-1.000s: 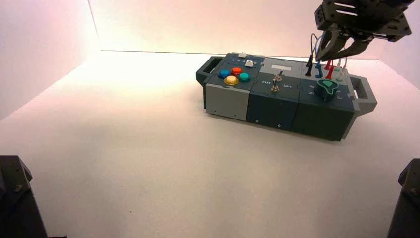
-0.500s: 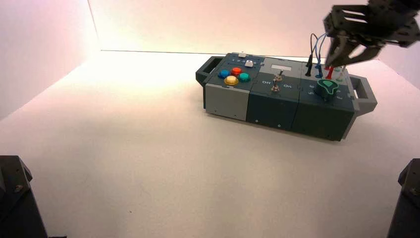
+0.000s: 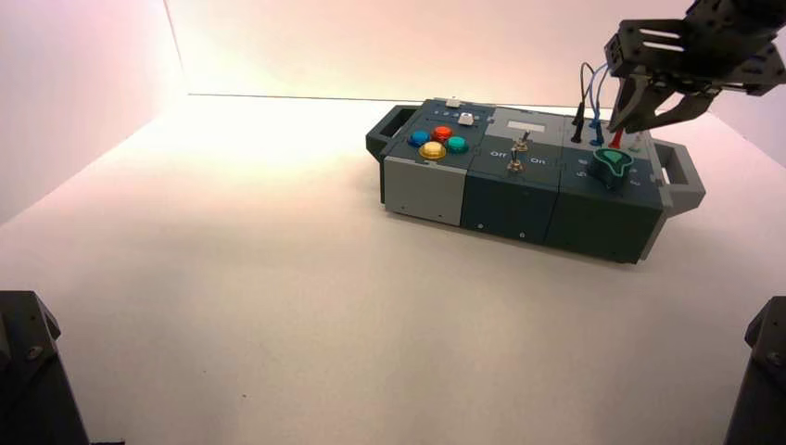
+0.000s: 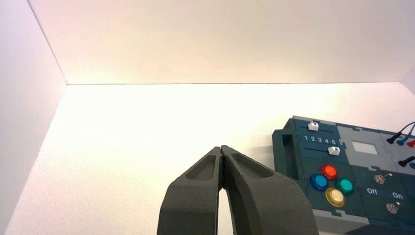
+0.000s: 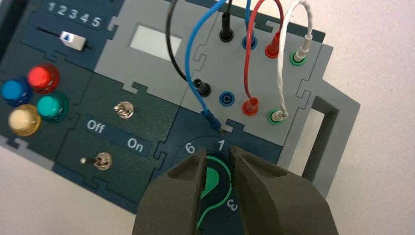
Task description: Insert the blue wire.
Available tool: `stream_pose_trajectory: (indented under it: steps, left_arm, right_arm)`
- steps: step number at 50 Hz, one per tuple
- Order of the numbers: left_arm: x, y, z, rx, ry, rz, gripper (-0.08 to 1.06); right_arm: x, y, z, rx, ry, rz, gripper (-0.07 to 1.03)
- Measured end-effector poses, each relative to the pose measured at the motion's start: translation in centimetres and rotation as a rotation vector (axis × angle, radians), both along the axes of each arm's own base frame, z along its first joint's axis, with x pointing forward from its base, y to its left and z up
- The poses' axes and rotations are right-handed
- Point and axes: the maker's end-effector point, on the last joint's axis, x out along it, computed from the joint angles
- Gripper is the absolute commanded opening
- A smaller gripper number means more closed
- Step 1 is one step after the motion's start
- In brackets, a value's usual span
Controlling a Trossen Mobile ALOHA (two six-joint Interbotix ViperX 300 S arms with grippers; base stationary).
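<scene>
The blue wire (image 5: 192, 63) loops down from a blue socket (image 5: 249, 41) on the box's grey wire panel. Its free darker blue plug (image 5: 211, 119) hangs loose with its metal tip near the knob panel's edge, beside the empty blue socket (image 5: 226, 98). My right gripper (image 5: 217, 152) is open and holds nothing, hovering over the green knob (image 5: 214, 182) just short of that plug. In the high view the right gripper (image 3: 640, 120) hangs above the box's right end, next to the blue wire (image 3: 600, 82). My left gripper (image 4: 223, 148) is shut and empty, parked far to the box's left.
Black (image 5: 171, 49), red (image 5: 250, 58) and white (image 5: 283, 63) wires are plugged in around the blue one. Two toggle switches (image 5: 123, 110), four coloured buttons (image 5: 30, 98) and a white slider (image 5: 73, 40) lie further left. The box's handle (image 3: 684, 176) sticks out to the right.
My right gripper has opened wide and shifted slightly to the right, still close to the wire loops. The blue plug is now free of its fingers.
</scene>
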Motion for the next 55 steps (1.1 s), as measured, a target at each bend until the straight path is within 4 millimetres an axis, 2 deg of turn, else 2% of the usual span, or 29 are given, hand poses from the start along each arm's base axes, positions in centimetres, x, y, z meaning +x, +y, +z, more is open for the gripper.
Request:
stream_pose_trajectory:
  steps: [17, 32, 55]
  left_arm:
    - [0.0, 0.0, -0.1, 0.001, 0.004, 0.0, -0.03]
    - [0.4, -0.2, 0.0, 0.002, 0.007, -0.002, -0.03]
    - [0.9, -0.2, -0.1, 0.01, 0.015, -0.003, -0.03]
  right_arm:
    - [2.1, 0.2, -2.0, -0.011, 0.044, 0.002, 0.31]
    - [3.8, 0.2, -1.1, -0.014, 0.004, 0.005, 0.31]
    - [4.6, 0.2, -1.0, -0.023, -0.007, 0.013, 0.3]
